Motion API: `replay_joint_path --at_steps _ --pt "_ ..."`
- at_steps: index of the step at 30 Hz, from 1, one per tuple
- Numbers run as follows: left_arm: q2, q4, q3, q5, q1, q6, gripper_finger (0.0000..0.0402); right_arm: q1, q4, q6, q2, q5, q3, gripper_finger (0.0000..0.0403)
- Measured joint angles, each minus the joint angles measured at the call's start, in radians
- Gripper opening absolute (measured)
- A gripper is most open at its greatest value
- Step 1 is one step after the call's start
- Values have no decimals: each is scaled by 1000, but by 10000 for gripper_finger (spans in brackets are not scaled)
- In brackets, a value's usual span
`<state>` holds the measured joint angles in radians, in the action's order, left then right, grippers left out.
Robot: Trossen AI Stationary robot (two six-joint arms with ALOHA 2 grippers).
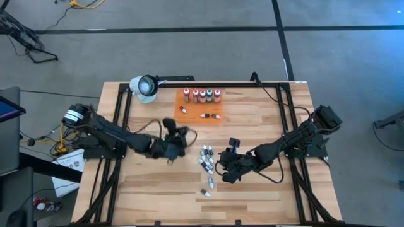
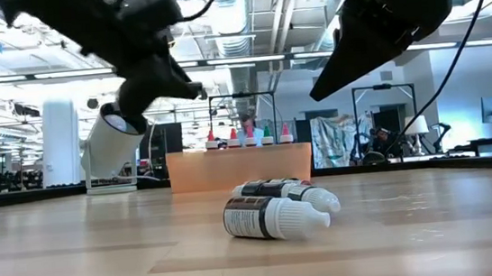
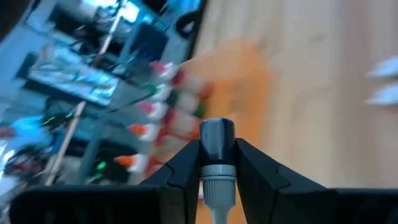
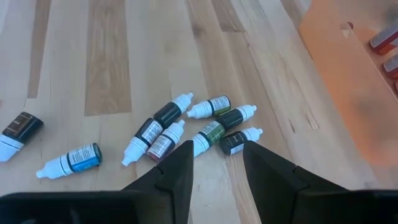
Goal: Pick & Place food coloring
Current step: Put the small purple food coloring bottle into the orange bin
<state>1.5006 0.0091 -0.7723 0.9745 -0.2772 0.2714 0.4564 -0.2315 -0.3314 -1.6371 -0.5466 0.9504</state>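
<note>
The left tool (image 3: 217, 177) held 1 small vial (image 3: 217, 149) pinched between its fingers, dark base pointing forward along the tool's own line. In the high view this tool (image 1: 172, 146) hung above the counter (image 1: 151, 183), short of the orange tray (image 1: 199, 111), which lay ahead of it toward the far edge. The vial's long axis pointed toward the tray, so the left arm looked the nearer for placing. On the tray a row of capped bottles (image 1: 202, 95) stood upright, with 3 more lying flat.

The right tool (image 4: 216, 163) stood with fingers apart, gripping nothing, just over the cluster of loose vials (image 4: 186, 127) lying on their sides on the pale wood planks. A lamp (image 1: 144, 86) sat by the tray's far-left corner. Beyond lay a workshop with benches.
</note>
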Motion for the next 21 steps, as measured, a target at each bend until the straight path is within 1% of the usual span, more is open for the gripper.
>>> replay_joint_path --at_steps 2,3,8,10,16,21 --pt "-9 1 0 -18 70 38 76 0 0 -3 0 0 0 131" --pt "-8 -2 0 -54 109 40 76 0 2 -3 0 0 0 131" --pt "-8 -14 0 -326 308 1 87 0 8 -3 0 0 0 131" --pt "-8 4 0 -398 368 -9 92 0 8 -3 0 -1 0 131" --pt "-8 30 0 -513 500 -32 92 -1 8 -3 0 -2 0 131" --pt "-8 35 0 -644 567 -88 91 -1 7 -2 0 -3 0 131"
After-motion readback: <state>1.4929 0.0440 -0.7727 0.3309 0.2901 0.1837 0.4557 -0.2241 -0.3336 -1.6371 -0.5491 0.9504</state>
